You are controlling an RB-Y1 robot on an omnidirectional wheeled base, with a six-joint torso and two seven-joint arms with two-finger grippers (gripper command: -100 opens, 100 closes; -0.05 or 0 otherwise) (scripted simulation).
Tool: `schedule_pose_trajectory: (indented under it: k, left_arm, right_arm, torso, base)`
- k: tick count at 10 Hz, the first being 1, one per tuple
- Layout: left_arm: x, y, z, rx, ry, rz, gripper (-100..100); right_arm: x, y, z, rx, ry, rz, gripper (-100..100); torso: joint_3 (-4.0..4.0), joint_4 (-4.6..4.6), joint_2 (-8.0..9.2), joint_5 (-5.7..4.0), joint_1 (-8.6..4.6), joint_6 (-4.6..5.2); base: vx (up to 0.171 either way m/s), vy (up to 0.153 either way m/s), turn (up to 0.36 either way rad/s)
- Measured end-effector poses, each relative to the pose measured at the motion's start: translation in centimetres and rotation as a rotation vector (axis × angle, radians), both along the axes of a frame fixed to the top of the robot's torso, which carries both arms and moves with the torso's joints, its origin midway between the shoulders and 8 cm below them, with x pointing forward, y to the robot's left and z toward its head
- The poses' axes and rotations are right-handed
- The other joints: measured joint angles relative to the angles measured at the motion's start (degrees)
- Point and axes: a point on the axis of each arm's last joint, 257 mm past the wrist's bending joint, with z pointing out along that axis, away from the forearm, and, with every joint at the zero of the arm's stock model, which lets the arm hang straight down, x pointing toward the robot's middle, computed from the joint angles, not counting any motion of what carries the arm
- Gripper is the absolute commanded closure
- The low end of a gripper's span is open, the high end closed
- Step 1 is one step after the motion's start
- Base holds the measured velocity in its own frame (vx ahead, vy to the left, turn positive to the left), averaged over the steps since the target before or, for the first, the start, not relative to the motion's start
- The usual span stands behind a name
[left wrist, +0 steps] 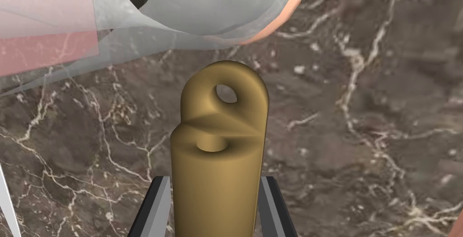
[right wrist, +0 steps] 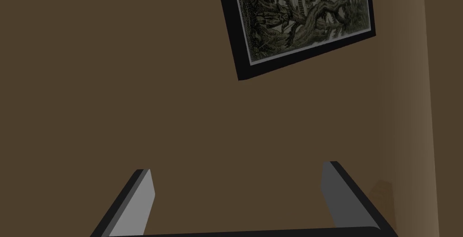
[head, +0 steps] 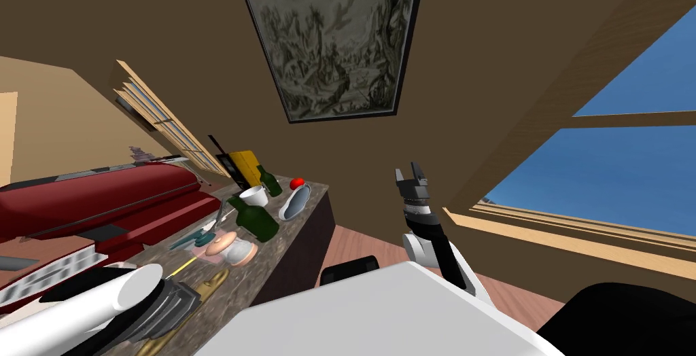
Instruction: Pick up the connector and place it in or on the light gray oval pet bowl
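Connector is clamped by left gripper, close over marble counter. It should be lifted straight, then carried over green bottle to pet bowl. Right gripper is held wide, idle.

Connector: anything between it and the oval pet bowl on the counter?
Yes. With the left gripper shut on the connector, a pink-and-white object and a dark green bottle sit on the counter toward the pet bowl. Lifting over them looks advisable.
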Motion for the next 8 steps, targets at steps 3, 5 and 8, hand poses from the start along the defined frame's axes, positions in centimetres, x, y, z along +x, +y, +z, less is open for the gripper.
schedule_pose_trajectory:
  k: [3,5,8]
  left_arm:
    - [2.4,0.4,0.5,0.007,-0.032,0.017,100]
    - [4.0,0.6,0.7,0.008,-0.050,0.029,100]
    - [6.3,0.7,1.1,0.002,-0.074,0.046,100]
  right_arm:
    - [0.0,0.0,0.0,0.000,0.000,0.000,0]
    - [0.0,0.0,0.0,0.000,0.000,0.000,0]
    - [0.0,0.0,0.0,0.000,0.000,0.000,0]
  torso:
    - [-0.03,0.00,-0.07,-0.01,0.03,-0.01]
    - [-0.02,0.00,-0.07,-0.02,0.01,-0.01]
    - [0.00,0.01,-0.03,-0.04,-0.07,-0.02]
  base:
    - [-0.072,-0.045,0.023]
    - [-0.065,-0.047,0.018]
    - [-0.079,-0.066,0.029]
